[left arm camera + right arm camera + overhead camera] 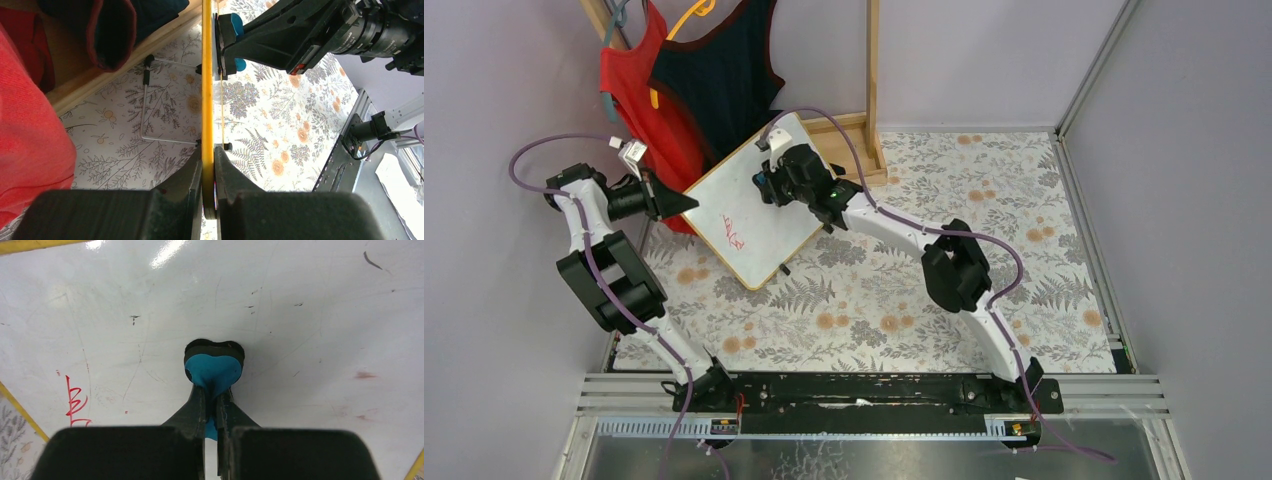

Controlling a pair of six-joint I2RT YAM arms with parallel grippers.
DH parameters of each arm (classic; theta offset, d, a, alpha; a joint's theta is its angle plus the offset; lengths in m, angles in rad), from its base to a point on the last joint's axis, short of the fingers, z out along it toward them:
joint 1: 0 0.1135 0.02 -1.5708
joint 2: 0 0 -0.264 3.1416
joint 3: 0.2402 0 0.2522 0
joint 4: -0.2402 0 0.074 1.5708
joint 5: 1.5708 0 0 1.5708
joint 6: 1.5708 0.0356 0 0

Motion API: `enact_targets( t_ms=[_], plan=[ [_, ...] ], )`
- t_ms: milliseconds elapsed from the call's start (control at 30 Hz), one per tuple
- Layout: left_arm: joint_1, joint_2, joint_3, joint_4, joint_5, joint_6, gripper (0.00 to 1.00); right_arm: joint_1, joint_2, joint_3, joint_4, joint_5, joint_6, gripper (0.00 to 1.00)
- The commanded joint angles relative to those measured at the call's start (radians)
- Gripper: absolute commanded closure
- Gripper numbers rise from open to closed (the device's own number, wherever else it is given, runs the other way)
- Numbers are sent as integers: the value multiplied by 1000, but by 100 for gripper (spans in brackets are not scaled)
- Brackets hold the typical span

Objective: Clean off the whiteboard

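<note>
Near the far left corner of the worktop (pixel 904 300), the whiteboard (pixel 736 200) stands tipped up on one edge. Its white face is turned to the right arm. The left hand (pixel 692 203) is pinched shut on the board's yellow rim (pixel 206 75) at the left side and holds it up. The right hand (pixel 210 390) is closed tight on a small blue eraser (pixel 214 369). The eraser's dark pad touches the face, in the far half of the board.

Most of the face looks clean, but some red writing (pixel 732 232) is left. It sits low on the board, toward its near corner, not far from where the left hand grips. From the right hand's own camera, the red writing is off to the left of the eraser and a bit lower, close to the rim. There is also a faint pink smudge (pixel 364 375) to the right of the eraser.

So I think the job is partly done. The next wipe likely has to slide the eraser down and left across the face, toward the left hand, until it covers the red writing. The left hand is nearer to the writing, but it is busy holding, so the right hand must do the rubbing. If it pushes too hard, the board could tip back or slip.
</note>
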Motion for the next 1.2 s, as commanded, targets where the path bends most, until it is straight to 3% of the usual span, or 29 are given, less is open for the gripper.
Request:
enact_targets(
  t_ms=[0, 633, 900, 1167],
  plan=[
    [-8, -38, 7, -26, -59, 32, 100, 62, 13, -25, 48, 117, -54, 100],
    [-15, -49, -18, -4, -52, 21, 100, 255, 45, 3, 67, 69, -7, 100],
    [-15, -57, -29, -4, -55, 26, 100, 243, 67, 18, 50, 115, -17, 100],
    [-15, -55, -30, -4, -63, 29, 100, 132, 45, -33, 59, 137, -4, 100]
  ],
)
